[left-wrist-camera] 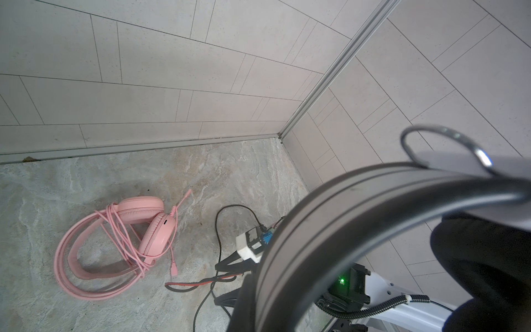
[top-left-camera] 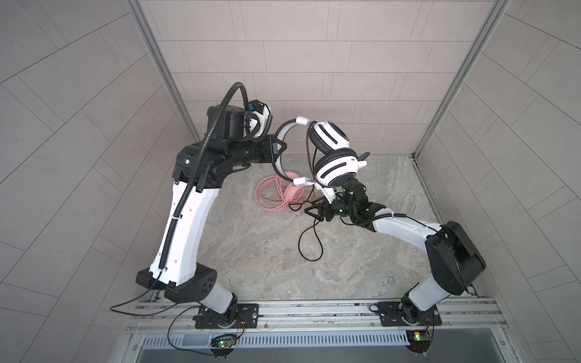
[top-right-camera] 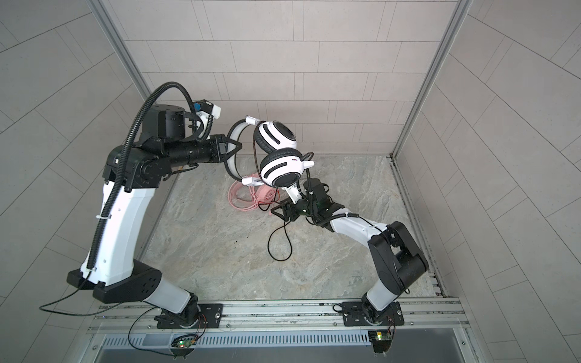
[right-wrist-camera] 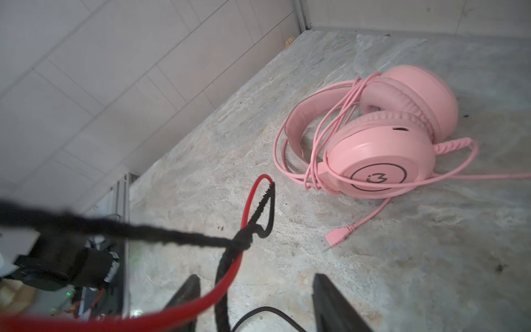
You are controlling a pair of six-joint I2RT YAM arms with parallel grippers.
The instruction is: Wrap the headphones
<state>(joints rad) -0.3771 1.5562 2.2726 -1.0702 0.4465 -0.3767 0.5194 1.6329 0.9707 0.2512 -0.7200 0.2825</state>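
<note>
The white-and-black headphones [top-left-camera: 334, 168] hang high over the table's back. My left gripper [top-left-camera: 280, 147] is shut on their headband [left-wrist-camera: 330, 230], which fills the left wrist view and hides my fingers. Their black cable [top-left-camera: 309, 248] drops from the lower earcup and loops on the table. My right gripper [right-wrist-camera: 255, 278] is open, low under the earcups, with the red-and-black braided stretch of cable [right-wrist-camera: 222, 287] running between its jaws, close to one finger. The pink headphones [top-left-camera: 283, 195] lie on the table behind, with the pink cable [right-wrist-camera: 327, 129] wound round the band.
Tiled walls close the marble table [top-left-camera: 251, 251] on the back, left and right. A metal rail [top-left-camera: 314, 309] with both arm bases runs along the front edge. The pink USB plug [right-wrist-camera: 336, 240] lies loose near my right gripper.
</note>
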